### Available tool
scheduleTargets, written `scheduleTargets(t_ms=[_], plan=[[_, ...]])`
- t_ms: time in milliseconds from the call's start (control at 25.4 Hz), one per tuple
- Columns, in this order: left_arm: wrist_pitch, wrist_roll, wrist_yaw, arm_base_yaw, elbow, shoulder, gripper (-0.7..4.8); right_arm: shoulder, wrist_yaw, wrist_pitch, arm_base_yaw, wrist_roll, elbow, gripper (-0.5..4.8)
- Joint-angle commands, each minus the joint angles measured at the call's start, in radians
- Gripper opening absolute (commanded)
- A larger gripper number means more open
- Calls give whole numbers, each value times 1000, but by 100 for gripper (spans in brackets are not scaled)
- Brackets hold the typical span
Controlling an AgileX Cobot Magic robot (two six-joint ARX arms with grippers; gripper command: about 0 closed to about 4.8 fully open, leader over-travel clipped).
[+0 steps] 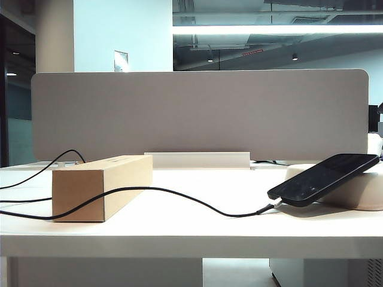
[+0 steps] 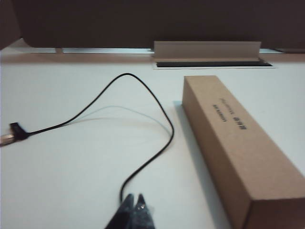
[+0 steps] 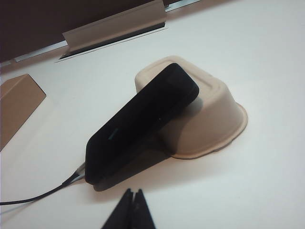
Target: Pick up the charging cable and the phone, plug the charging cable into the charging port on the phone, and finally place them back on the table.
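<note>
The black phone (image 1: 323, 178) (image 3: 143, 126) leans screen-up, its upper end on an upturned cream tray (image 1: 359, 191) (image 3: 214, 119) and its lower end on the table (image 1: 179, 236). The black charging cable (image 1: 179, 194) (image 2: 152, 98) (image 3: 33, 196) snakes across the table, and its plug (image 1: 266, 208) (image 3: 76, 175) meets the phone's lower short edge. The charging port itself is hidden there. My left gripper (image 2: 134, 196) is shut and empty above the table near a cable loop. My right gripper (image 3: 133, 192) is shut and empty, just short of the phone's lower end. Neither gripper shows in the exterior view.
A long cardboard box (image 1: 99, 185) (image 2: 233, 138) lies on the left half of the table beside the cable. A grey divider panel (image 1: 197, 113) closes off the back, with a metal cable slot (image 1: 197, 159) (image 2: 207, 50) at its foot. A small connector (image 2: 12, 133) lies on the cord.
</note>
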Motion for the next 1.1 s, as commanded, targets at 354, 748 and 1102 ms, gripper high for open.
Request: scheduleTargets(t_ms=[354, 748, 1102], plan=[[-52, 34, 3, 93, 3, -40, -6, -2, 0, 4, 0, -6, 0, 0], [-50, 36, -8, 92, 3, -40, -5, -2, 0, 4, 0, -6, 0, 0], [-50, 33, -4, 92, 3, -40, -5, -2, 0, 4, 0, -6, 0, 0]])
